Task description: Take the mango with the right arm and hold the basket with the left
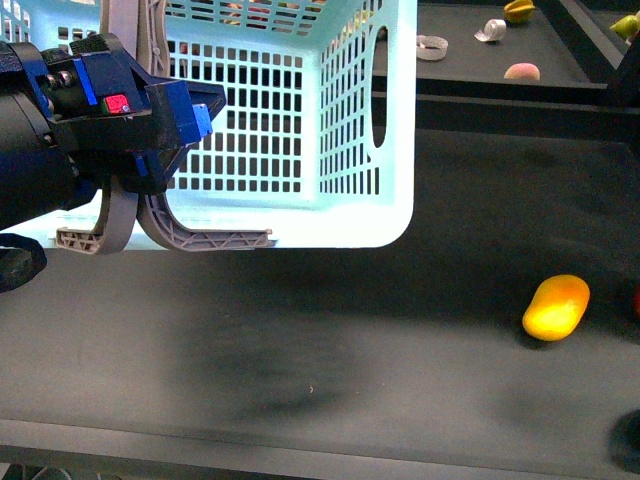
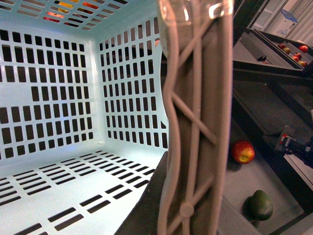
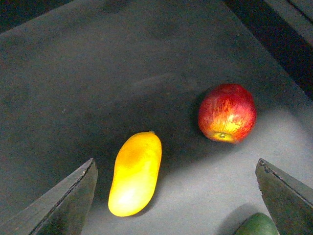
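Right wrist view: right hand (image 3: 175,165) open, mango (image 3: 135,174) lower centre on bench (image 3: 98,73), between its fingers (image 3: 68,200), untouched. Left hand (image 1: 160,125) grips basket (image 1: 350,100) by its rim.

- One mango (image 1: 556,307)
- One red apple (image 3: 227,112)
- One dark green fruit (image 2: 261,204)
- One pale blue slotted basket (image 1: 400,150)
- Two white rolls (image 1: 432,46) (image 1: 491,29), at 1 o'clock in the front view

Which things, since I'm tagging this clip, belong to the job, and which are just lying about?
Job: mango; basket; left gripper clamping its rim; right gripper, open.
Lying about: red apple; green fruit; white rings at the back.
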